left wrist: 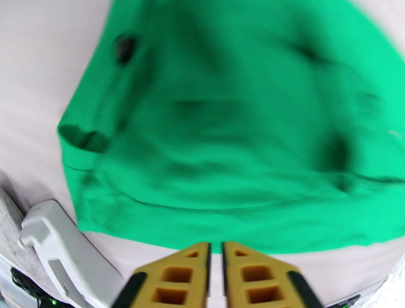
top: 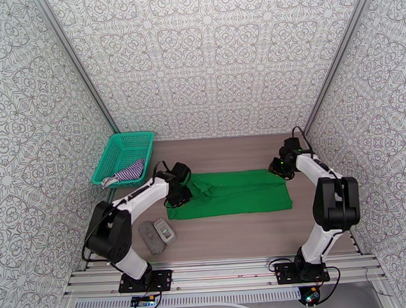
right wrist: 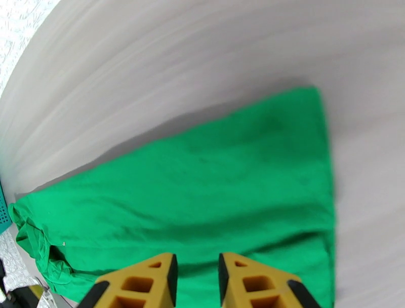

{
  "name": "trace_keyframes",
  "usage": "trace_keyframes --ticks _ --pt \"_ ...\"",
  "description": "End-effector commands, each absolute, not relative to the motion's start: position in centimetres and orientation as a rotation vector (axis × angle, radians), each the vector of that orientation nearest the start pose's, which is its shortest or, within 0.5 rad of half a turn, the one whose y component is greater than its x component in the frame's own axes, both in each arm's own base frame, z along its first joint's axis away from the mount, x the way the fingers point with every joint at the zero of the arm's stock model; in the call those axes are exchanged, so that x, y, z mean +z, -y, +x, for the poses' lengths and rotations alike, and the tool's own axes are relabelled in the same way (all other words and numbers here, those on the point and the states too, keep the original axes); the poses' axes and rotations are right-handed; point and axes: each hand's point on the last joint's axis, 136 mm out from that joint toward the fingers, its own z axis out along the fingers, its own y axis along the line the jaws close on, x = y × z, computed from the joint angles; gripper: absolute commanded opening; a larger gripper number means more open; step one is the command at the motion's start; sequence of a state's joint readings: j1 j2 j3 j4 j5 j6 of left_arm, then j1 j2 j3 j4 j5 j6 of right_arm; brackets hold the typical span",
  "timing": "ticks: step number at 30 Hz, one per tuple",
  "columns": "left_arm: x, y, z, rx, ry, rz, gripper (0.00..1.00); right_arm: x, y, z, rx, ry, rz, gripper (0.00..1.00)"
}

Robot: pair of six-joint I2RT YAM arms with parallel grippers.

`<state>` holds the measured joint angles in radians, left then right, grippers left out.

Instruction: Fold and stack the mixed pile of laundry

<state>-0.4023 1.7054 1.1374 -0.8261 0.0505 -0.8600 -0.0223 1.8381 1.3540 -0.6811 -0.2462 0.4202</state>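
The bright green shirt (top: 230,193) lies spread flat in the middle of the table, its bunched collar end to the left. The navy-and-white striped top (top: 128,172) lies crumpled inside the teal basket (top: 107,160). My left gripper (top: 179,194) hovers at the shirt's left end. In the left wrist view its yellow fingers (left wrist: 192,268) stand almost together, empty, just off the blurred shirt (left wrist: 228,126) hem. My right gripper (top: 278,169) is at the shirt's far right corner, and its fingers (right wrist: 147,278) stand a little apart above the cloth (right wrist: 202,192), holding nothing.
Two small grey objects (top: 150,236) (top: 164,231) lie on the table near the front left, below the shirt's left end; one shows as a pale grey shape (left wrist: 61,243) by the left gripper. Patterned walls close in the table on three sides.
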Motion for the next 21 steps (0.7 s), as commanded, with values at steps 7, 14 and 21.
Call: trace_keyframes --ticks 7,14,21 --pt "1.3 12.4 40.0 -0.313 -2.842 -0.879 0.01 4.6 -2.4 44.5 0.344 -2.785 0.659 0.28" --pt "-1.3 13.0 50.0 -0.446 -2.682 -0.972 0.0 2.3 -2.6 41.7 0.354 -2.837 0.801 0.26" --pt "-0.5 16.3 59.4 -0.718 -2.413 -0.965 0.0 1.1 -4.5 36.2 0.402 -2.901 0.92 0.25"
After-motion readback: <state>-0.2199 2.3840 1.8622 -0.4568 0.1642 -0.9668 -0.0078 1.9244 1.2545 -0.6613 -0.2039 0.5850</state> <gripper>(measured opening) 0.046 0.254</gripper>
